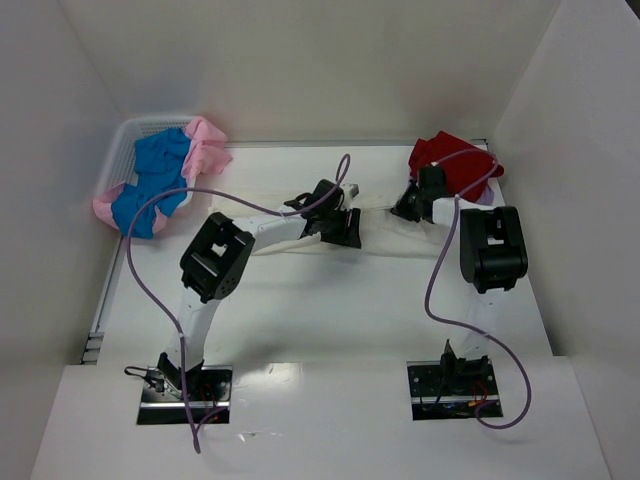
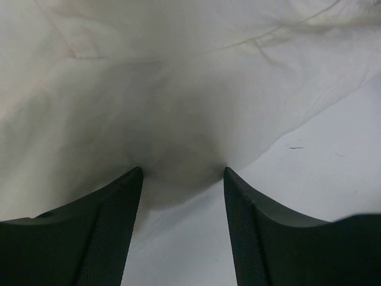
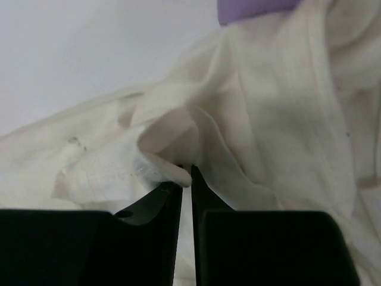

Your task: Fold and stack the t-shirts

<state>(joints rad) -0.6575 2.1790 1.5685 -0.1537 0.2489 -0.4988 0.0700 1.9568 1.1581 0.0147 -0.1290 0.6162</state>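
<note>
A cream-white t-shirt [image 1: 385,235] lies spread in a crumpled band across the middle of the table. My left gripper [image 1: 340,232] is down at its near edge. In the left wrist view that gripper [image 2: 183,174] stands open, both fingertips touching the hem of the cream shirt [image 2: 178,107], with the cloth between them. My right gripper [image 1: 408,208] is at the shirt's right end. The right wrist view shows this gripper [image 3: 186,177] shut on a raised fold of the cream cloth [image 3: 166,134]. A red t-shirt [image 1: 455,165] lies bunched behind it.
A white mesh basket [image 1: 120,145] at the back left holds blue [image 1: 160,165] and pink [image 1: 205,150] t-shirts that hang over its rim. A strip of lavender cloth [image 3: 256,9] shows beside the red shirt. White walls close in the table on three sides.
</note>
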